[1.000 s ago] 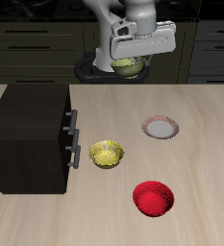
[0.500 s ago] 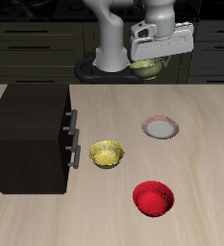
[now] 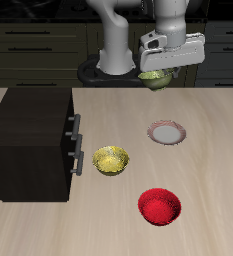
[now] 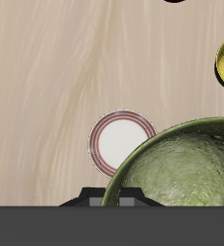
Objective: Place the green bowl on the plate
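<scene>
The pincer [image 3: 156,80] hangs high over the back edge of the worktop [image 3: 208,160], and the green bowl [image 3: 155,78] sits under its grey housing, lifted clear of the wood. Much of the bowl shows below the housing in the exterior view. The fingers themselves are partly hidden there, so how they meet the rim is hard to read, but the bowl hangs from them in the air, which means they are closed on it. In the wrist view the green bowl [image 4: 186,165] fills much of the frame close to the camera, its speckled glossy inside facing up.

The plate [image 3: 167,132] lies flat on the worktop, nearer the front edge than the carried bowl and roughly below it in the exterior view. In the wrist view the plate [image 4: 118,142] shows its white centre and reddish rim, partly covered by the bowl's rim.

A yellow bowl [image 3: 111,159] stands near the middle of the worktop, beside a dark cabinet [image 3: 30,145]. A red bowl [image 3: 159,206] rests close to the front edge. Both stand well apart from the plate.
</scene>
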Tool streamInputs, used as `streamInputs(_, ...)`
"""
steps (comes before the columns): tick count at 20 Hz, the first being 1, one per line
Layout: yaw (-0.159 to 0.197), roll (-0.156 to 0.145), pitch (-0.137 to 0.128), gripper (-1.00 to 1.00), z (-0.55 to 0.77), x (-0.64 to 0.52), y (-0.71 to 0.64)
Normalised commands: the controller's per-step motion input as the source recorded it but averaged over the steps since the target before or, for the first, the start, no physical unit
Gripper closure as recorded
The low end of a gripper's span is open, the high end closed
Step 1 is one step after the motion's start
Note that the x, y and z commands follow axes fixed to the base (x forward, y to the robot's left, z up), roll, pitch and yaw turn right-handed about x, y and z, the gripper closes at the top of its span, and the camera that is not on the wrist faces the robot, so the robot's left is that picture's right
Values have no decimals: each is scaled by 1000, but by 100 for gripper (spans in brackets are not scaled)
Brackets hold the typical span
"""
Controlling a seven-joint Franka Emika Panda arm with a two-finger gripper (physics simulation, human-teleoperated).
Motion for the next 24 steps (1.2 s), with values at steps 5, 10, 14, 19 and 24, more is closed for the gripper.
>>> streamInputs(5,-9,-43,20,100,-274,78,-101)
streamInputs(10,-14,6,59,100,-328,146,9)
streamInputs(14,-7,0,38,100,-207,111,11)
streamInputs(19,-26,-38,40,100,-271,256,73)
streamInputs(24,-22,-1,43,100,-203,153,176)
